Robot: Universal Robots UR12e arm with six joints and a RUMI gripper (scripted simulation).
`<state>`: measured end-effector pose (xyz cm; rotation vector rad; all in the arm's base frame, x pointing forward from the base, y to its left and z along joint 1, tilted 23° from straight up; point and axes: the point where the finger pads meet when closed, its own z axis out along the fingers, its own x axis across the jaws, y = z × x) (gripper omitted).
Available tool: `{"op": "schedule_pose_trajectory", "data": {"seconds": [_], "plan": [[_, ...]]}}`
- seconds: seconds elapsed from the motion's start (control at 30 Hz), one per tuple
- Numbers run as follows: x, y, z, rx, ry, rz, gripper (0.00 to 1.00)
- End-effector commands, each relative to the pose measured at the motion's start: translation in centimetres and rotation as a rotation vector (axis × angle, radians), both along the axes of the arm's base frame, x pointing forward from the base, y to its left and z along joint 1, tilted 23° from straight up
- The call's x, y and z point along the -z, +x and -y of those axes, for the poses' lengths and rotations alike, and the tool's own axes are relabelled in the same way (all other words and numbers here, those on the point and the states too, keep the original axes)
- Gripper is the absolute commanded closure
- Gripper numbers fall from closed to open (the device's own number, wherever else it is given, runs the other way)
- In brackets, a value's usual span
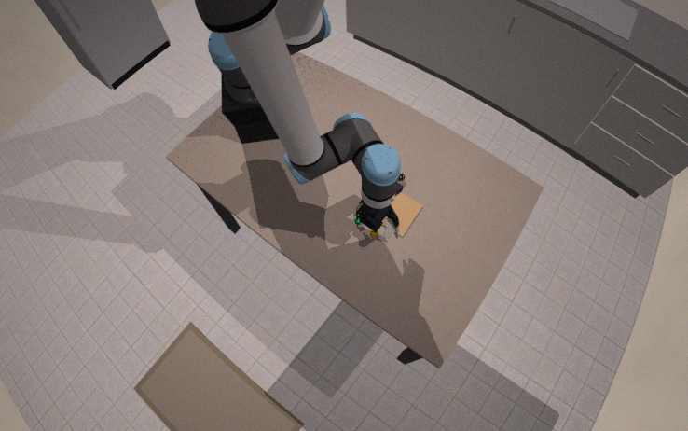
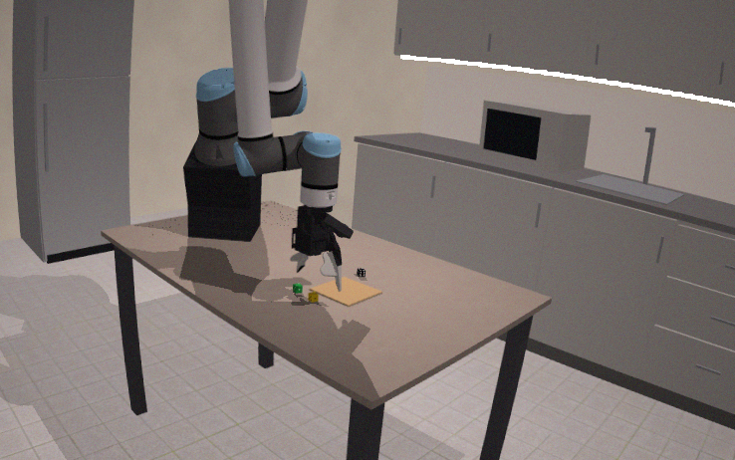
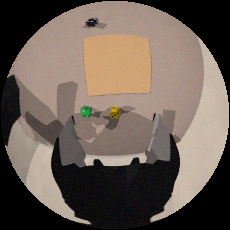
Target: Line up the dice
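Note:
The orange mat lies flat on the table, partly covered by the gripper in the top view. A yellow die and a green die rest on the table beside one mat edge, off the mat and apart. A black die lies off the opposite side. My gripper is open and empty, above the table near the yellow and green dice. The top numbers are too small to read surely.
The wooden table carries the robot's black base block at its far left end in the exterior view. Kitchen cabinets stand beyond the table. Arm shadows fall across the table around the dice.

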<state>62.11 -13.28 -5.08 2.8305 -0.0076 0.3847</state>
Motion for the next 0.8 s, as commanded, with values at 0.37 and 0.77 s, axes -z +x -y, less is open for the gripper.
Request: {"op": "schedule_pose_trajectory", "data": {"seconds": [0.37, 0.77], "plan": [[1.3, -4.6, -0.2, 0.000, 0.000, 0.001, 0.00], [1.8, -6.4, -0.3, 0.000, 0.000, 0.001, 0.00]]}}
